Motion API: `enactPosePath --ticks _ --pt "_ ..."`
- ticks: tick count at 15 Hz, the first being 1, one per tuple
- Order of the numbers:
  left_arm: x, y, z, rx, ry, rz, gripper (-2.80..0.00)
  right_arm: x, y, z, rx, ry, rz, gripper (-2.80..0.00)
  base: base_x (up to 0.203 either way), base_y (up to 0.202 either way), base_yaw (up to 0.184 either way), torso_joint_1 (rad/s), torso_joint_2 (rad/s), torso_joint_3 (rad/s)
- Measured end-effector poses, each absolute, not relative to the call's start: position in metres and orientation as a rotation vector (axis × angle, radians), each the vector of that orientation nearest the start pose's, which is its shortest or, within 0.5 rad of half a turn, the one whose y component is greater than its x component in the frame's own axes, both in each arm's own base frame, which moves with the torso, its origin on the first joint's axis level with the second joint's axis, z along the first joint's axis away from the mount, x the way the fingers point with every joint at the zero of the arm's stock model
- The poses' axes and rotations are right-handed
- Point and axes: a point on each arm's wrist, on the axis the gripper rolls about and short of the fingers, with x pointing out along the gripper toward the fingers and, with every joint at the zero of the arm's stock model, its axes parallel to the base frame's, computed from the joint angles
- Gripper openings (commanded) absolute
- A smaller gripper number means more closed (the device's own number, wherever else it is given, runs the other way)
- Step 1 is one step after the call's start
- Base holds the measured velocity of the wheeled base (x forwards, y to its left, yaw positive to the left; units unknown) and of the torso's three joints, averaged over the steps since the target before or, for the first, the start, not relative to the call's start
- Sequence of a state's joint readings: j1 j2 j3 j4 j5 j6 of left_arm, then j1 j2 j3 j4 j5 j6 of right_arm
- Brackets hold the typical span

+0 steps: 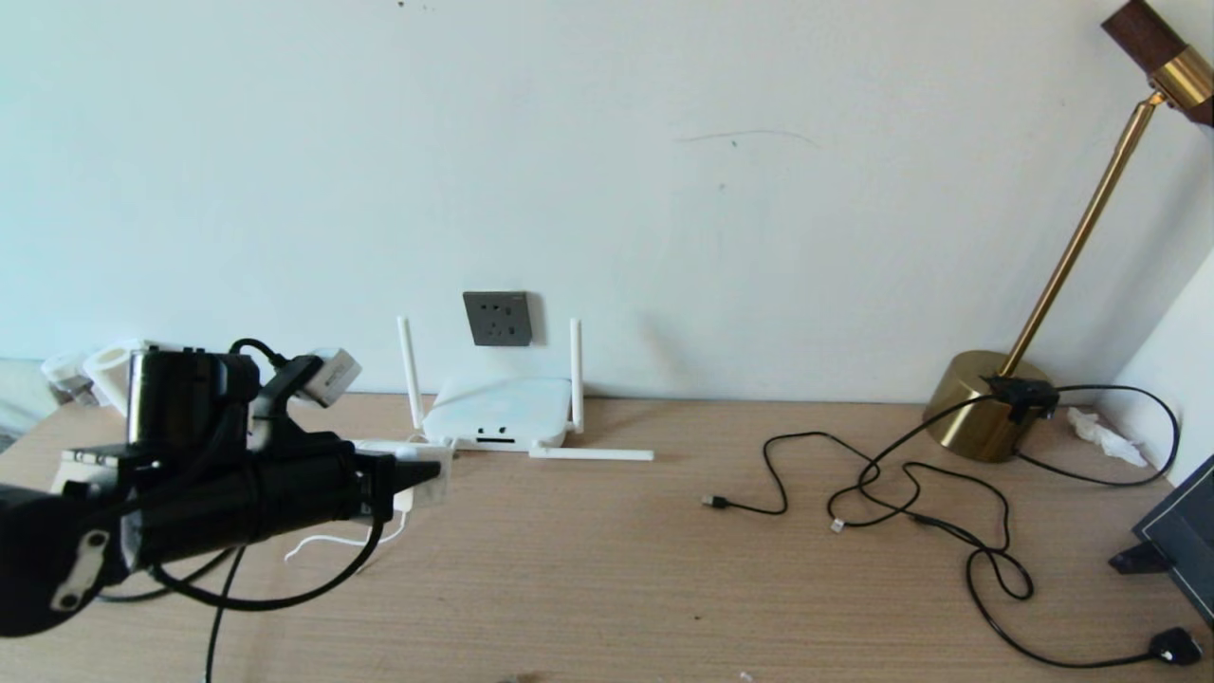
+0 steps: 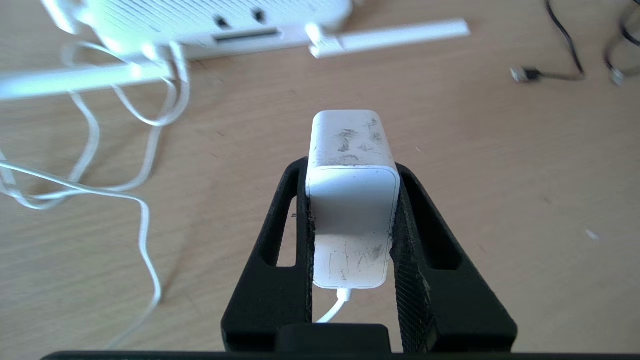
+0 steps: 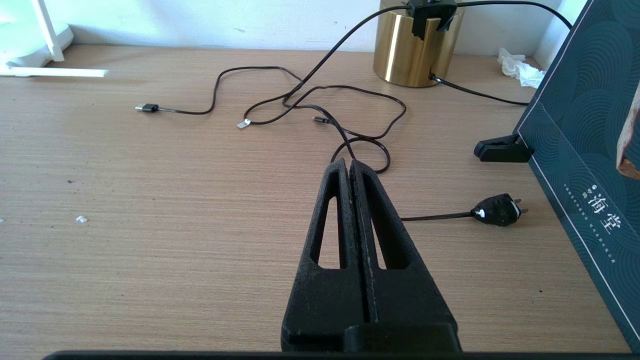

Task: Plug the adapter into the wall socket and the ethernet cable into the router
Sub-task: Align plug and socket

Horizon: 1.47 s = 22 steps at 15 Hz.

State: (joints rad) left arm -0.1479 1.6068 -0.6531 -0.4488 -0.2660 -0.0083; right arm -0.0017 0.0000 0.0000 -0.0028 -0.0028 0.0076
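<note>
My left gripper (image 1: 429, 471) (image 2: 351, 165) is shut on the adapter (image 2: 350, 145), a scuffed white block held a little above the table. Its thin white cord (image 2: 145, 220) trails back toward the router (image 1: 498, 413) (image 2: 215, 20). The router sits against the wall, just ahead of the adapter. The dark grey wall socket (image 1: 497, 318) is on the wall above the router. The ethernet cable's black plug end (image 1: 713, 501) (image 3: 146, 107) lies on the table to the right. My right gripper (image 3: 349, 162) is shut on nothing, held above the table short of a cable loop, and is out of the head view.
A brass lamp base (image 1: 982, 403) stands at the back right with thin black cables tangled in front of it. Its black mains plug (image 1: 1176, 647) (image 3: 497, 210) lies near the front right. A dark box (image 1: 1186, 531) leans at the right edge. White clutter (image 1: 104, 365) sits at the back left.
</note>
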Motion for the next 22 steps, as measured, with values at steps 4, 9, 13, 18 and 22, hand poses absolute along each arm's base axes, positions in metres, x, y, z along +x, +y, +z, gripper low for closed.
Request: enactPosePath --ticks 4,9,13,18,22 --pt "0.251 -0.048 0.14 -0.02 0.468 -0.379 -2.8 -0.023 0.0 0.076 0.008 -0.003 -0.004 -2.8 0.0 0.0 0.0 0.0 0.0 0.0" --pt "0.264 -0.05 0.133 -0.001 0.371 -0.298 -2.8 -0.023 0.0 0.076 0.008 -0.003 -0.004 -2.8 0.0 0.0 0.0 0.0 0.0 0.0" --pt "0.282 -0.053 0.125 -0.023 0.272 -0.294 -2.8 -0.023 0.0 0.076 0.007 -0.003 -0.005 -2.8 0.0 0.0 0.0 0.0 0.0 0.0" --pt "0.31 -0.058 0.105 -0.025 0.13 -0.292 -2.8 -0.023 0.0 0.076 0.008 -0.003 -0.004 -2.8 0.0 0.0 0.0 0.0 0.0 0.0" --pt "0.34 -0.068 0.098 -0.015 -0.001 -0.227 -2.8 -0.023 0.0 0.076 0.007 -0.003 -0.004 -2.8 0.0 0.0 0.0 0.0 0.0 0.0"
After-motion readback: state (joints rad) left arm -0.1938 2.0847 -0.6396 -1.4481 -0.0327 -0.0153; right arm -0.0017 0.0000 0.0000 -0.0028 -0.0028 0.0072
